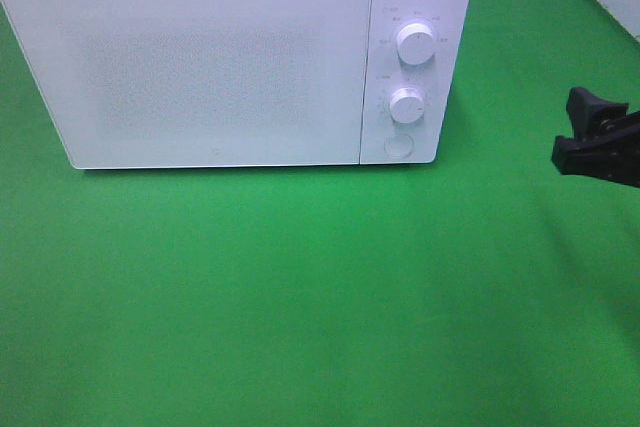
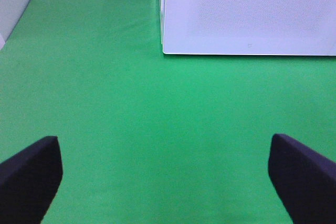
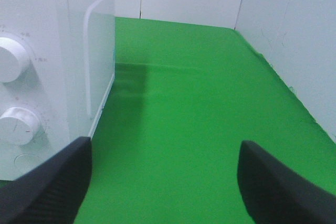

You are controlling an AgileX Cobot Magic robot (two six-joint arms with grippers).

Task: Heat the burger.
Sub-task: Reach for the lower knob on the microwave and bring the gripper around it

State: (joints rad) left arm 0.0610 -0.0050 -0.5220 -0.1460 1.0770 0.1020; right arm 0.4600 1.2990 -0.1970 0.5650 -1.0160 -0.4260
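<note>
right of the microwave point(image 1: 235, 62) my right gripper point(image 1: 572, 130) hangs spread, empty; off its front corner my left gripper point(image 2: 165, 179) gapes too, likely because its shut door point(image 1: 190, 72) needs opening first.

Nothing can be read here. The white microwave point(image 1: 210, 57) has faint grey markings ringed around its upper knob point(image 1: 415, 44) and lower knob point(image 1: 407, 105), all too small to make out. A tiny mark point(image 2: 248, 45) near the door's lower edge is likewise illegible.
</note>
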